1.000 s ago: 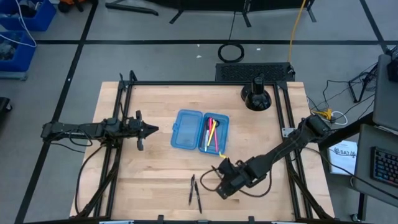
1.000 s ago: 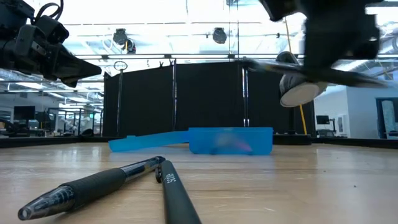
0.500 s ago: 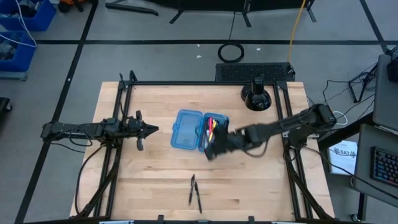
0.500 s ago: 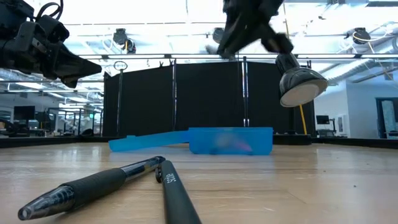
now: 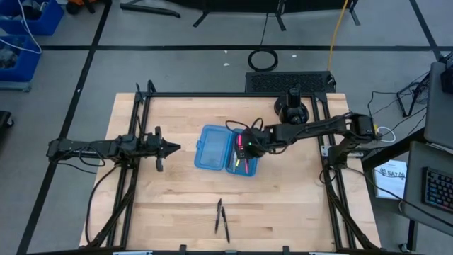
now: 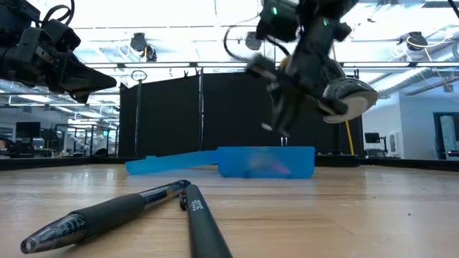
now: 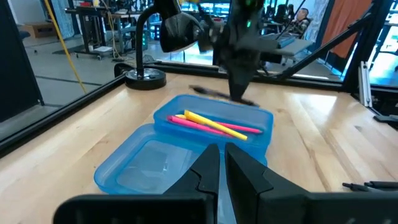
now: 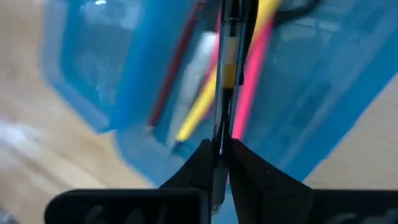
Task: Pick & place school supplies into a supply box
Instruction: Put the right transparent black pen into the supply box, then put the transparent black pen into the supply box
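High view: right end effector (image 5: 243,144) over the right half of the open blue supply box (image 5: 227,149), mid-surface (image 5: 177,205); fingers clamped on a thin pen with a clear barrel (image 8: 224,74). Right wrist view: pen pinched between the two dark fingers (image 8: 239,163), running lengthwise away from them, above the box interior with a yellow pencil (image 8: 205,99), a pink pen (image 8: 252,81) and a red stick (image 8: 177,65) lying inside. Left wrist view: same yellow pencil (image 7: 208,122) and pink pen (image 7: 211,127) resting in the far half of the box (image 7: 186,149), near half without contents visible; right arm blurred just above the far rim. Low view: right end effector (image 6: 283,107) above the box (image 6: 247,162), slim pen held nearly level over it.

Left end effector (image 5: 170,147) hovering left of the box, apart from it, fingers nearly together with only a narrow gap, nothing held. Two black pens (image 5: 221,218) side by side on the surface near the front edge, well apart from the box. Black round stand (image 5: 292,110) at the back right of the surface.
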You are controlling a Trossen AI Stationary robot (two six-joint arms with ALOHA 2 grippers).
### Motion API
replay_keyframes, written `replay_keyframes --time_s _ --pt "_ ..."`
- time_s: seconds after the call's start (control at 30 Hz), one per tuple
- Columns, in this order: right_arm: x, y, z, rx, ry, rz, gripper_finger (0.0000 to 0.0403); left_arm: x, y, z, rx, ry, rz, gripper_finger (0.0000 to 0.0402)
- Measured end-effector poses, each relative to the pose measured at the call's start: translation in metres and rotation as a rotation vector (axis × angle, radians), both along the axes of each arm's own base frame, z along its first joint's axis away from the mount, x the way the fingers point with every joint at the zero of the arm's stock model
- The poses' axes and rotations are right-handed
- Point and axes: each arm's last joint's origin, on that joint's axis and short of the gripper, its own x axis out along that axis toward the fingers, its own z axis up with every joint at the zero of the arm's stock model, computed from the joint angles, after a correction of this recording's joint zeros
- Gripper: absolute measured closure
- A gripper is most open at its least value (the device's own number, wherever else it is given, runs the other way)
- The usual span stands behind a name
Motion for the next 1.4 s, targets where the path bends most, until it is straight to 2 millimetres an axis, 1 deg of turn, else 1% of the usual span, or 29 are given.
replay_keyframes --time_s 0.07,0.13,0.23,0.37,0.5,0.6,0.73,0.87,0.97,1.2,1.4 --pt "-0.004 0.000 -0.011 0.019 0.004 -0.037 0.0382 0.000 0.000 0.000 0.001 0.001 0.000 0.0371" --pt "-0.006 0.000 -0.017 0.042 -0.012 -0.057 0.0382 0.000 0.000 0.000 0.006 0.000 -0.001 0.0371" --pt "-0.013 -0.004 -0.027 0.088 0.021 -0.076 0.0382 0.000 0.000 0.002 0.007 -0.024 -0.001 0.0371" --pt "-0.017 -0.016 -0.030 0.086 0.031 -0.118 0.0382 0.000 0.000 0.004 0.006 -0.041 0.000 0.0371" --pt "-0.015 -0.027 -0.037 0.081 0.028 -0.141 0.0382 0.000 0.000 0.005 0.005 -0.048 0.000 0.0371" --pt "-0.009 -0.035 -0.043 0.075 -0.001 -0.150 0.0382 0.000 0.000 0.005 0.007 -0.048 0.000 0.0371" --pt "-0.005 -0.038 -0.061 0.121 0.033 -0.138 0.0382 0.000 0.000 0.005 0.011 -0.048 -0.001 0.0371" --pt "0.001 -0.038 -0.071 0.165 0.028 -0.110 0.0381 0.000 0.000 0.005 0.013 -0.047 -0.002 0.0371" --pt "0.002 -0.038 -0.072 0.154 0.015 -0.090 0.0365 0.000 0.000 0.005 0.012 -0.047 -0.010 0.0371" --pt "0.000 -0.038 -0.066 0.139 0.010 -0.108 0.0297 0.000 0.000 0.005 -0.004 -0.049 -0.013 0.0371" --pt "-0.003 -0.037 -0.054 0.128 -0.018 -0.099 0.0265 0.001 -0.001 0.005 -0.022 -0.049 -0.036 0.0371"
